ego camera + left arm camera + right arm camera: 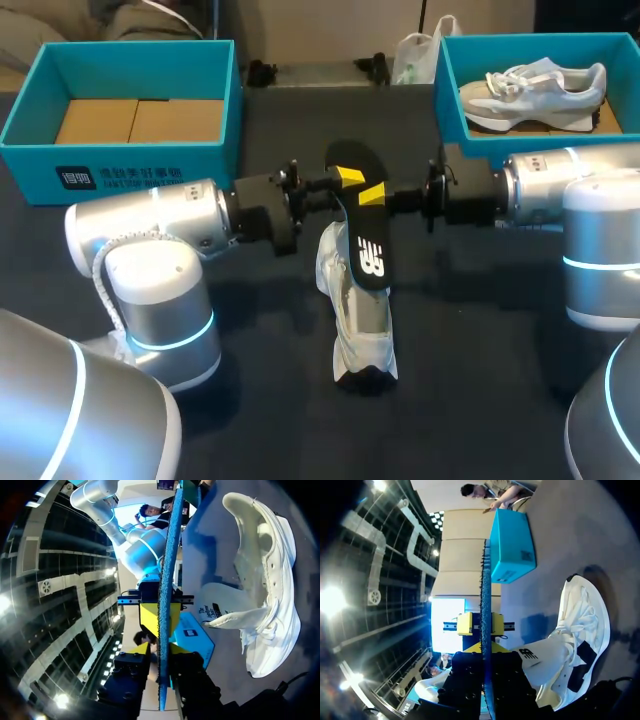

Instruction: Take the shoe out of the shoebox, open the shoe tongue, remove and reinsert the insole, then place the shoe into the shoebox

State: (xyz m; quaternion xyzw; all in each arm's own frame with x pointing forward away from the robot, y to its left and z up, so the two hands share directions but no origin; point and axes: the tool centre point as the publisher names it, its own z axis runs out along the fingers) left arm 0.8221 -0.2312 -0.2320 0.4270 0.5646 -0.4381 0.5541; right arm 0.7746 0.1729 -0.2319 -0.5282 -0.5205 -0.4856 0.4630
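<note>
Black insole (368, 250) hangs between the arms, right gripper (372, 193) pinched on it near its far end, left gripper closing on it from the opposite side. White shoe (365, 335) lies on the table (480, 330) just beneath. Insole hides the shoe's opening; the wrist cameras catch only its thin edge

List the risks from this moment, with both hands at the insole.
1. The right hand pinches the insole near one end and the left hand is closing on it close by; uneven pulling may bend it or let it slip.
2. The shoe lies on the table with nothing holding it, so pushing the insole in may shove it aside.
3. The hands sit almost fingertip to fingertip and may knock each other when one lets go.
</note>
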